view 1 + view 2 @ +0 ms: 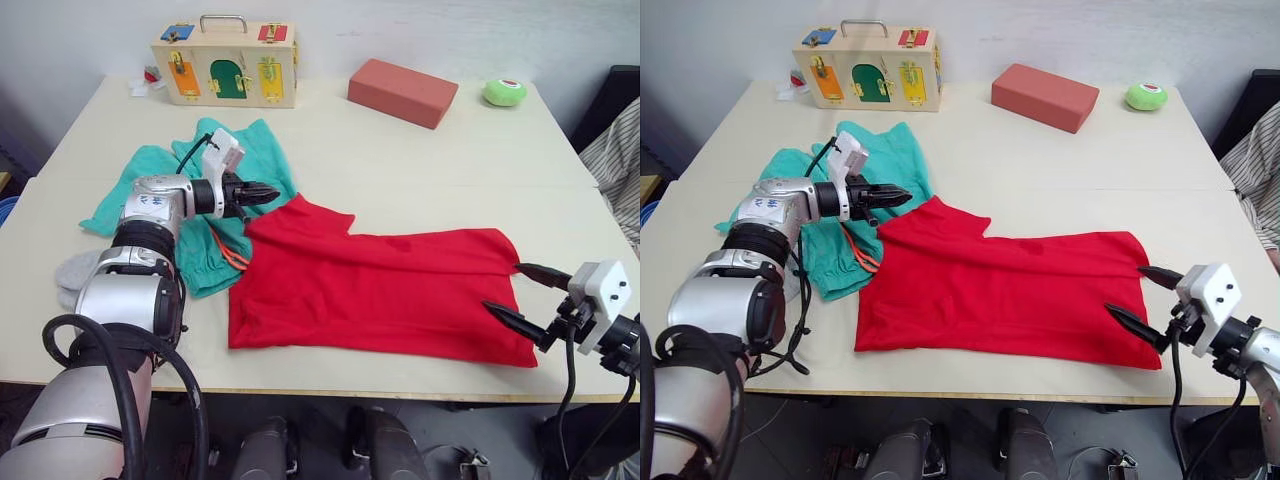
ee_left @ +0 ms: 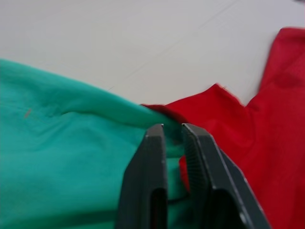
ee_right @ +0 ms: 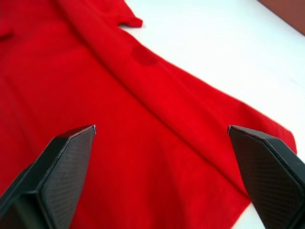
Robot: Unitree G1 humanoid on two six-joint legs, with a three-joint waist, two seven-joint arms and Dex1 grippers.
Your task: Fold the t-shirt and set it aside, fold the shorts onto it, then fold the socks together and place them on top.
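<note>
Above the table (image 1: pixel 420 190), left claw (image 1: pixel 268 193) nearly closed beside the t-shirt (image 1: pixel 380 285); right claw (image 1: pixel 525 295) spread wide, empty.

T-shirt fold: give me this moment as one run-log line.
t-shirt: partly folded, flat on table | left gripper: shut at its upper left corner, over shorts | right gripper: open at its right edge | socks: untouched

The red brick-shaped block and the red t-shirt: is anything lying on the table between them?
No. In the left eye view, only bare table separates the block from the t-shirt.
</note>
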